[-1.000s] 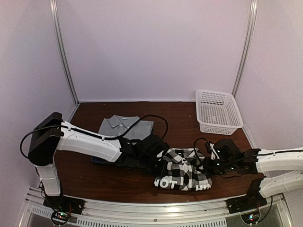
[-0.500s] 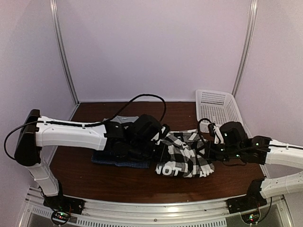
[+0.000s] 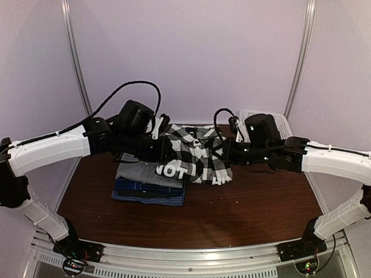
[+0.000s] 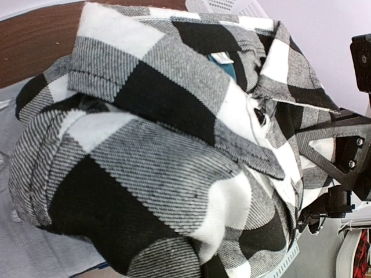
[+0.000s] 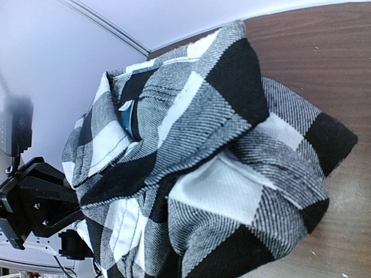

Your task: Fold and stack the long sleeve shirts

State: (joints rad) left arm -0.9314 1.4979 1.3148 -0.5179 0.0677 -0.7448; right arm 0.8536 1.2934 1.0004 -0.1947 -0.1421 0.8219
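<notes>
Rumpled, twill-woven black-and-white check shirt (image 4: 174,145), soft bulky bundle

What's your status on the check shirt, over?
Left pincer and right pincer shut on check shirt. Shirt bunched, raised beside grey shirt on blue shirt. Nothing seen blocking.

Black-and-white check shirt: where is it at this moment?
In the top view the check shirt hangs mid-table between the left gripper and right gripper, both shut on it, just right of the grey shirt lying on a blue-checked shirt.
</notes>
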